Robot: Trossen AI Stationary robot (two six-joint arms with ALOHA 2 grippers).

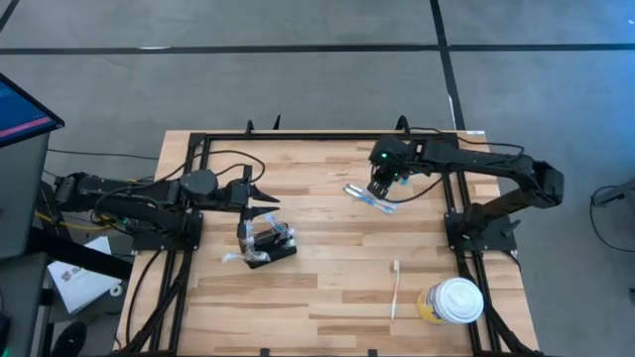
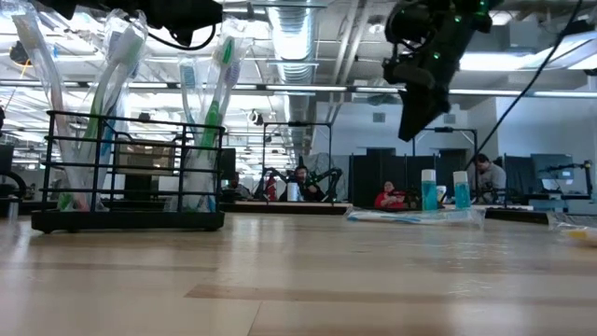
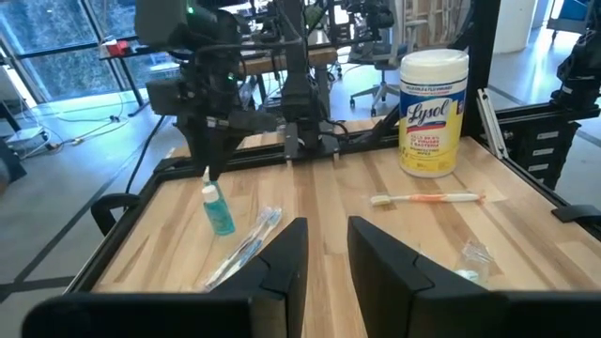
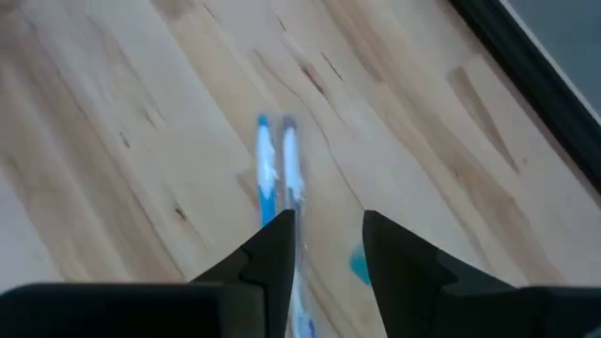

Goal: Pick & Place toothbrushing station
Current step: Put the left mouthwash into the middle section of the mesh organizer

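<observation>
Pale butcher-block wood planks (image 1: 327, 278) form the work surface. On it, just beside the left gripper (image 1: 260, 198) fingertips, the small black rectangular wire-mesh toothbrush holder (image 1: 268, 244) is seen, filled with upright toothbrushes. It is judged light and rigid but snag-prone; a top rail seems the best hold. The left fingers are parted and empty. Beneath the right gripper (image 1: 381, 188), 2 blue clear-wrapped toothbrushes (image 4: 274, 174) lie flat, glossy and likely slippery; its fingers (image 4: 272, 246) are spread above them, grasping nothing. A white-lidded yellow wipes canister (image 1: 452, 300) stands well apart.
</observation>
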